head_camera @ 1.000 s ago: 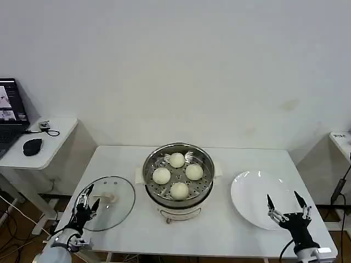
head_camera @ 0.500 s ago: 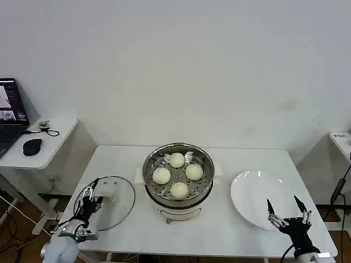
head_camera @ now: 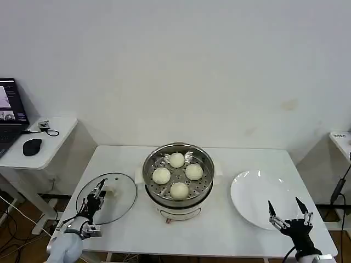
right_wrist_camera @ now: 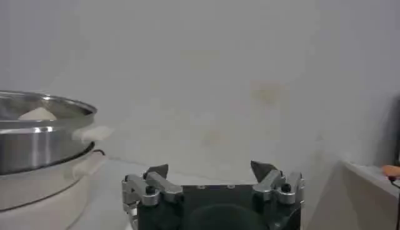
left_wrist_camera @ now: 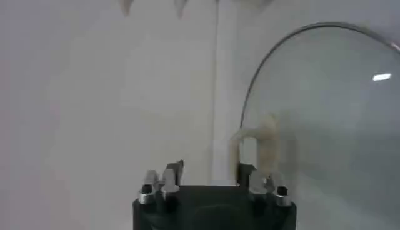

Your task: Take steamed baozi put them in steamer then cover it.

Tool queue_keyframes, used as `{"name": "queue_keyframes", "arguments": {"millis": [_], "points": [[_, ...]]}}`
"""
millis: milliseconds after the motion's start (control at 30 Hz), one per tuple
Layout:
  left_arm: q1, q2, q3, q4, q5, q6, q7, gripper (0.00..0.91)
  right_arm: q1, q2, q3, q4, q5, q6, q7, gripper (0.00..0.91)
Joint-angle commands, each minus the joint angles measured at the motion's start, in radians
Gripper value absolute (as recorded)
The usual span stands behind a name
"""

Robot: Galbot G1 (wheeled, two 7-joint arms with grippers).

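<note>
Head view: all four steamed baozi (head_camera: pixel 176 175) sit in the steamer (head_camera: pixel 178 177), uncovered, beside the left claw (head_camera: pixel 94 198). Right claw (head_camera: pixel 289 212) idles, spread. Left wrist view: fingers straddle the lid handle (left_wrist_camera: pixel 255 145), unclenched — an off-centre pinch could tip the glass lid (left_wrist_camera: pixel 325 119).

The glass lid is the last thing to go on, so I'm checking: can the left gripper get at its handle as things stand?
Probably yes. The left gripper is already over the glass lid, fingers open at its whitish handle, and nothing lies between them. The lid lies flat on the table beside the steamer.
</note>
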Motion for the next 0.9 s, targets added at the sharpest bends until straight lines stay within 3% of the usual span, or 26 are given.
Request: {"name": "queue_keyframes", "arguments": {"millis": [33,300,533,900], "points": [[-0.004,-0.007,-0.005,0.014,0.021,-0.014,-0.008,0.000,-0.001,-0.001,0.000,0.001,-0.001,0.000,0.000,0.907],[0.035,-0.033,-0.060,-0.042,0.114,-0.021,-0.091,0.000,0.003,-0.003,-0.009,0.001,-0.002,0.001,0.000,0.907],[0.143,-0.078,-0.148,-0.253,0.181,0.071,-0.150,0.000,0.010,-0.006,-0.011,-0.005,-0.005,-0.003,-0.006,0.907],[0.242,-0.012,-0.246,-0.545,0.099,0.190,0.047,0.000,0.031,-0.024,-0.019,-0.038,-0.012,-0.006,-0.014,0.907]]}}
